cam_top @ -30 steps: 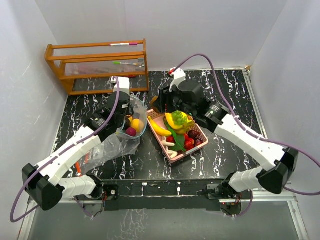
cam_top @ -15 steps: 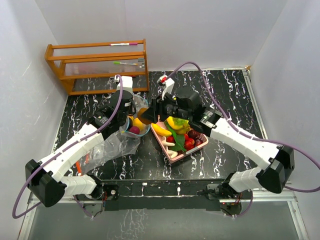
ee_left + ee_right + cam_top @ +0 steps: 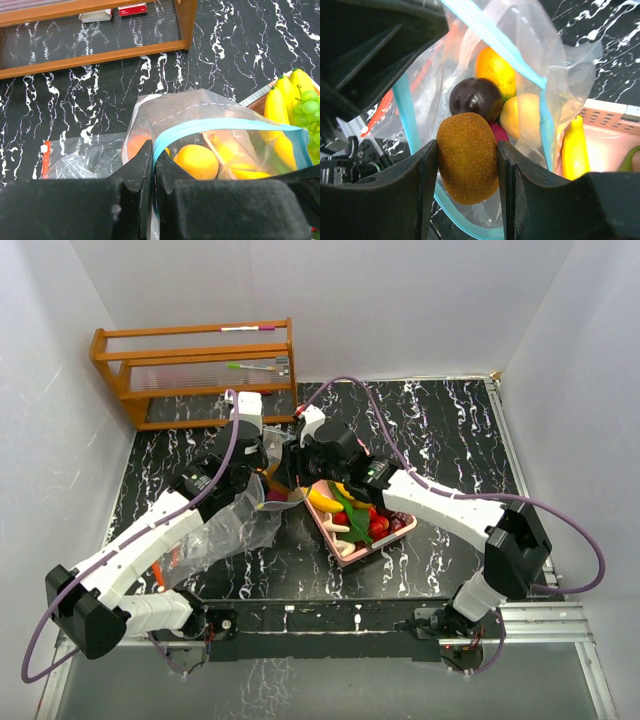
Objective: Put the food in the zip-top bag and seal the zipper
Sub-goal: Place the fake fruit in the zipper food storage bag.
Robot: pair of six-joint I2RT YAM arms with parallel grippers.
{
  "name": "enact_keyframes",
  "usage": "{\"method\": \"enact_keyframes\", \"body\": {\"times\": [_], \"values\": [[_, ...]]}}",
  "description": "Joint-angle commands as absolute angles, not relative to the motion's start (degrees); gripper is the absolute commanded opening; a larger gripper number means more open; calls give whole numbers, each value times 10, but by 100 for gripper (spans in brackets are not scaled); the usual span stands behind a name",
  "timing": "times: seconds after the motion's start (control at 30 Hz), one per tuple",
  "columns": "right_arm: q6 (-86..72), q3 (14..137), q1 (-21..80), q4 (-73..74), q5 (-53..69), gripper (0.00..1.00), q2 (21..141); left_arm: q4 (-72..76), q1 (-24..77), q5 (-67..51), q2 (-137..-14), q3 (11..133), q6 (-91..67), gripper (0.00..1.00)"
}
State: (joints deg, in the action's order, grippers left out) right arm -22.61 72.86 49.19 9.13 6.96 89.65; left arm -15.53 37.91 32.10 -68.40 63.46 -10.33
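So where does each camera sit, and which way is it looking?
Top external: above and behind, looking down on the black marbled table; white left arm and right arm show.
Left wrist: faces the wooden rack; the left gripper, shut, pinches the clear plastic zip-top bag.
Right wrist: looks into that bag's mouth; the right gripper holds a fuzzy brown kiwi.
Both wrist views share the bag.

Black, white-veined tabletop (image 3: pixel 450 430), seen from above.
A pink tray (image 3: pixel 405 528) sits near its middle; a clear zip-top bag (image 3: pixel 225 530) sprawls just left of the tray; a wooden rack (image 3: pixel 195 370) stands well behind-left of the tray.
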Motion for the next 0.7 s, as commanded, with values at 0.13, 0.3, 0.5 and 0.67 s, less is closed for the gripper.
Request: {"method": "enact_keyframes", "body": {"times": [0.13, 0.3, 0.5, 0.67], "values": [[-233, 760, 496, -7, -16, 49, 893, -168, 377, 321, -638, 638, -116, 0], [-222, 763, 501, -8, -27, 76, 884, -169, 377, 321, -634, 631, -119, 0], [-208, 766, 512, 6, -24, 93, 853, -161, 377, 322, -644, 626, -119, 0], [-206, 772, 517, 62, -48, 92, 808, -154, 377, 326, -653, 624, -115, 0]]}}
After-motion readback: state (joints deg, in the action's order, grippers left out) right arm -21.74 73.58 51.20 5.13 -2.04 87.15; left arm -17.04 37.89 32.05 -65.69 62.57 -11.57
